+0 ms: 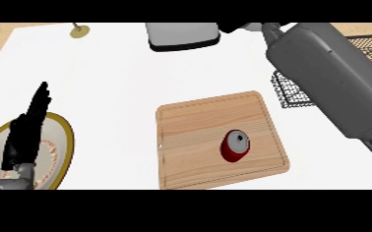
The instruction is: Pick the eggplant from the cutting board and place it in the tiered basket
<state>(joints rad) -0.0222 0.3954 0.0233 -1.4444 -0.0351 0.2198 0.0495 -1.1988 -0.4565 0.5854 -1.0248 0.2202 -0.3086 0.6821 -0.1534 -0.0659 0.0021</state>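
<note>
While the left robot hand (25, 128) rests open above a plate (64, 145), the right robot hand (234, 28) is too hidden to judge.

Kitchen: cutting board (196, 142), plate (68, 130).

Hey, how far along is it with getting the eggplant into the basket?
Done: the cutting board holds only a red can, no eggplant. In hand: unclear; the right robot hand is mostly cut off at the top edge. Remaining: no eggplant shows in the tiered basket, so placement is unconfirmed. The left robot hand rests open.
</note>
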